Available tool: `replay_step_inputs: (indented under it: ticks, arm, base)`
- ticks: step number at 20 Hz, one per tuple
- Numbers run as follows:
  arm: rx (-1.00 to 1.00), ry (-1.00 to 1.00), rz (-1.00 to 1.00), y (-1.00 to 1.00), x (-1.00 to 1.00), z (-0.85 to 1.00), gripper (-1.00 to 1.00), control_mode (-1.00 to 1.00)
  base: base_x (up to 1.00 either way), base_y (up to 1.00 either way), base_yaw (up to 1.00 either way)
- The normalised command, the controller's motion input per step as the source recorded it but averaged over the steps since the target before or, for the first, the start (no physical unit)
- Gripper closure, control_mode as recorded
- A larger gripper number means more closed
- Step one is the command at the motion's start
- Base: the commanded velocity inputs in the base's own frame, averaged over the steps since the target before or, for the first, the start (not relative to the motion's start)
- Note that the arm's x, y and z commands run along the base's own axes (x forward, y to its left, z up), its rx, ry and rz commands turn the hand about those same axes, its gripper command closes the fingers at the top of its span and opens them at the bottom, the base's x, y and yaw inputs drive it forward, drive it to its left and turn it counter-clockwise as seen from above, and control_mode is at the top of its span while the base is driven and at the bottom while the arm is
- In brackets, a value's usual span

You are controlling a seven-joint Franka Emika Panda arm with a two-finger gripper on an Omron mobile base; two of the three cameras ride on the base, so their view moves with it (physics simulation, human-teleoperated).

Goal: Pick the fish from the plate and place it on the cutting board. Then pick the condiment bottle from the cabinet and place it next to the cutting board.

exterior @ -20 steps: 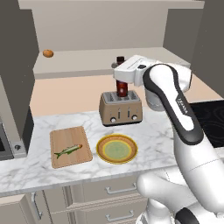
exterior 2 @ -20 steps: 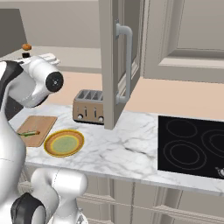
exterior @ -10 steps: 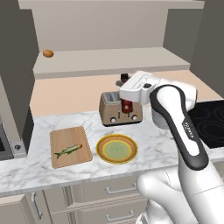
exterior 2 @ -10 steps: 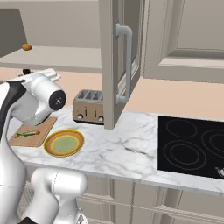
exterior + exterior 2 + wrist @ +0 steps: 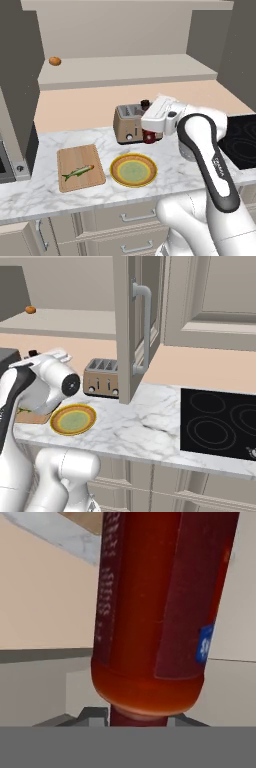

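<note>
Low in the frame's middle, the yellow-rimmed plate (image 5: 133,170) is sitting empty on the marble surface (image 5: 165,150), the fish (image 5: 77,172) already lying on the wooden cutting board (image 5: 80,167) at lower left. Just beyond, before the toaster (image 5: 127,124), the fingers are clamping the condiment bottle (image 5: 160,607) around its narrow neck, carrying it above the surface. The bottle is looking rigid, smooth and likely slippery, so the narrow neck seems the surest hold. Farther back, the cabinet (image 5: 125,70) ledge is holding a small orange object (image 5: 55,61).

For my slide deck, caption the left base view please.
Hand carries the sauce bottle by the toaster; fish on cutting board.
</note>
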Motion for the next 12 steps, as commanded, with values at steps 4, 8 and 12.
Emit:
replay_step_inputs:
  ticks: [4,8,12]
  arm:
    - [0.02,0.12,0.01,0.00,-0.29,-0.18,1.00,-1.00]
    - [0.01,0.11,0.02,0.00,-0.26,-0.18,1.00,-1.00]
    - [0.00,0.10,0.01,-0.06,-0.12,-0.19,1.00,-1.00]
  base:
    - [0.00,0.00,0.00]
    - [0.00,0.00,0.00]
    - [0.00,0.00,0.00]
